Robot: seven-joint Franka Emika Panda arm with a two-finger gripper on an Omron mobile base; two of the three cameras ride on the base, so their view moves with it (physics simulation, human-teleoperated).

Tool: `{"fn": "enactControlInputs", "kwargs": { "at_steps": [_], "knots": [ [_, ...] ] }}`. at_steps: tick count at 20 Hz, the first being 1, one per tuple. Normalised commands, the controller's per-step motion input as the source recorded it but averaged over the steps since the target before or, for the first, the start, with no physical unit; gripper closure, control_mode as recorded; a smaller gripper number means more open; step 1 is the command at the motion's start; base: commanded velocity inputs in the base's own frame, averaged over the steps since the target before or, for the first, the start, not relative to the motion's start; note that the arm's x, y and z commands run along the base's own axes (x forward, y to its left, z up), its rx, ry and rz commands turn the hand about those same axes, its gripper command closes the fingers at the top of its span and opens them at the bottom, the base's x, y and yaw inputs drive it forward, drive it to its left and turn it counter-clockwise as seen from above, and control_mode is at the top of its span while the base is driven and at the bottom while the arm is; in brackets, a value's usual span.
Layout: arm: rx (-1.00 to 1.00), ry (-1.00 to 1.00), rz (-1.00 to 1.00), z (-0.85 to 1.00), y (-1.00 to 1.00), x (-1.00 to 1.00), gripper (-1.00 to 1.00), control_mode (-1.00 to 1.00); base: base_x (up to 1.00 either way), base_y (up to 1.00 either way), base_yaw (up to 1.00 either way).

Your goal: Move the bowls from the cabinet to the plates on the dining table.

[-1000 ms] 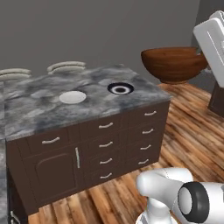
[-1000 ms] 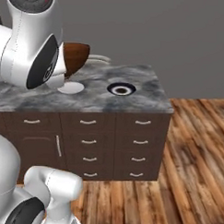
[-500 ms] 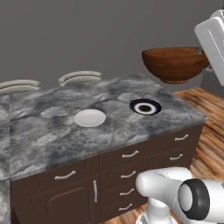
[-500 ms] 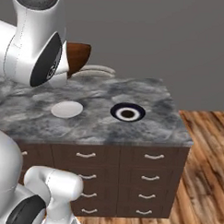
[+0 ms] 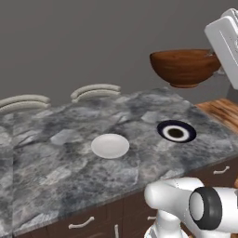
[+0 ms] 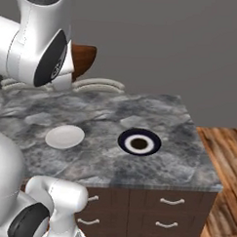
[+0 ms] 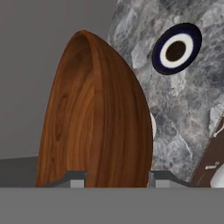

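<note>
Carry step: one bowl [image 5: 185, 67] is up in the air, gripped by the end effector [image 7: 117, 177], whose two dark tips sit either side of the bowl's wall in the hand view (jaws part-closed on the rim, so gripping the bowl). In the left base view the bowl hangs upright at about 12 o'clock of the navy plate [image 5: 176, 131], above the far right edge of the bench [image 5: 60, 167] and not touching it. In the right base view just a brown sliver of it shows behind the arm's white link.

Both plates are bare: the white plate [image 5: 110, 145] lies mid-bench, the navy plate at its 3 o'clock, well apart from it. Two pale curved chair backs [image 5: 95, 91] stand past the far edge at 12 o'clock.

Judgement: first placement not yet made; no bowl on either plate. Next move calls for bringing the bowl in over a plate (navy one looks nearer), centring the foot over it, lowering level until it rests, then opening. Risk is off-centre landing, since the bowl looks wider than the plate.
</note>
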Motion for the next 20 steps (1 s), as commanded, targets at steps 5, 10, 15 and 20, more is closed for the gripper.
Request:
{"fn": "enactControlInputs", "kwargs": {
  "at_steps": [5,10,15,20],
  "knots": [
    [0.0,0.0,0.0,0.0,0.0,0.0,1.0,1.0,0.75,0.9,0.06],
    [0.0,0.0,0.0,0.0,0.0,0.0,1.0,1.0,0.16,0.52,0.34],
    [0.0,0.0,0.0,0.0,0.0,0.0,1.0,1.0,0.34,0.11,0.42],
    [0.0,0.0,0.0,0.0,0.0,0.0,1.0,1.0,0.99,0.42,0.03]
  ]
}}
